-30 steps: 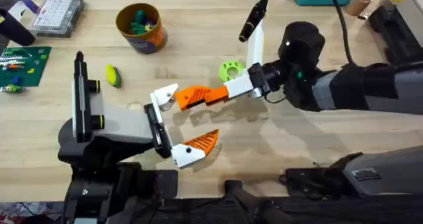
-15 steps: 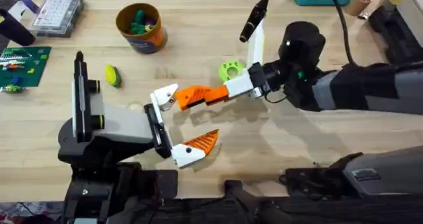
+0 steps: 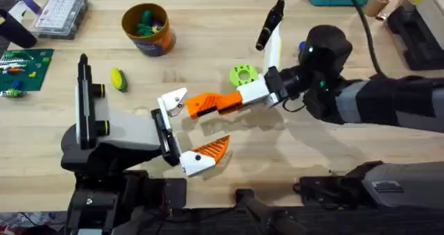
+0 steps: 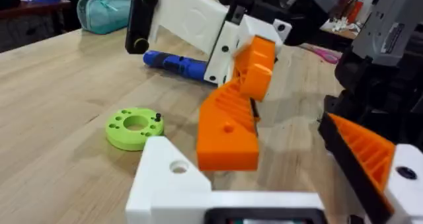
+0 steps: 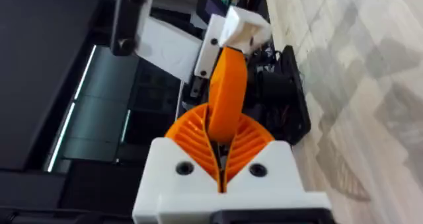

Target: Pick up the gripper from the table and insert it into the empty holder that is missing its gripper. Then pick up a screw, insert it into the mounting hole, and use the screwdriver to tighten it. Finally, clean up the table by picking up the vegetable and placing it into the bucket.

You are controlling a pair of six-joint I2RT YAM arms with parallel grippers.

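Observation:
The ribbed orange gripper point(image 3: 203, 104) point(image 4: 229, 121) point(image 5: 227, 92) is clamped between the ribbed orange pads of my right gripper point(image 3: 230, 100) point(image 5: 221, 141), which is shut on it. Its free end lies right beside the white pointed holder point(image 3: 173, 99) point(image 4: 166, 178) point(image 5: 243, 27) on my left arm's claw; I cannot tell whether they touch. My left gripper point(image 3: 189, 127) stands open, and its other mount carries a ribbed orange tip point(image 3: 210, 149) point(image 4: 363, 154). The yellow-green vegetable point(image 3: 119, 79) lies left of the claw. The mustard bucket point(image 3: 147, 29) stands at the back left.
A lime-green ring point(image 3: 242, 73) point(image 4: 134, 127) lies just behind the held part. A blue-handled tool point(image 4: 173, 63) rests behind the right wrist. A clear compartment box point(image 3: 61, 13) and a green board point(image 3: 22, 68) sit at the far left.
My right arm's wrist and forearm have shifted a little to the right, drawing the orange gripper slightly that way. The left arm has not moved.

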